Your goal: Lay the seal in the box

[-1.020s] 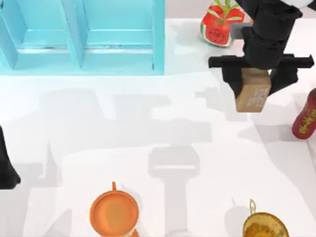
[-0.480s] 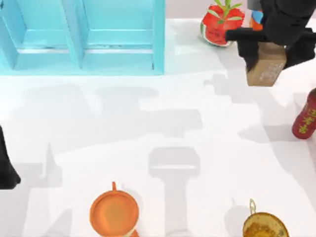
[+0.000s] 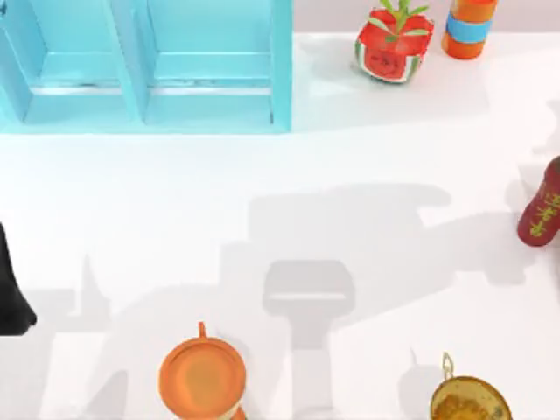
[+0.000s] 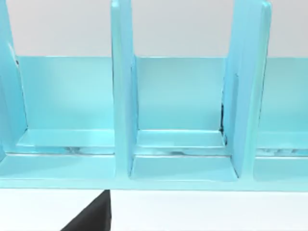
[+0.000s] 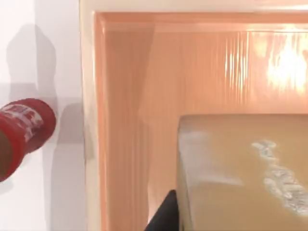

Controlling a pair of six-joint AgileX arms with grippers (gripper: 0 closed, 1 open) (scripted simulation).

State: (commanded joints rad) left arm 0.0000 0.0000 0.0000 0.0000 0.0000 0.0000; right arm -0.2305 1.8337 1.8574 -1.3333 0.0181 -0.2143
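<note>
Tan seal over the orange box, red bottle outside its wall. Right hand's grip: on the seal.

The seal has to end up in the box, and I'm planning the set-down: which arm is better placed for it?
Right. Its wrist view has the seal close up over the orange box. The left arm sits at the table's left edge, facing the blue shelf.

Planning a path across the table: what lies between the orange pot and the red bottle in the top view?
Only bare white tabletop with shadows lies between the orange pot and red bottle, in the top view.
</note>
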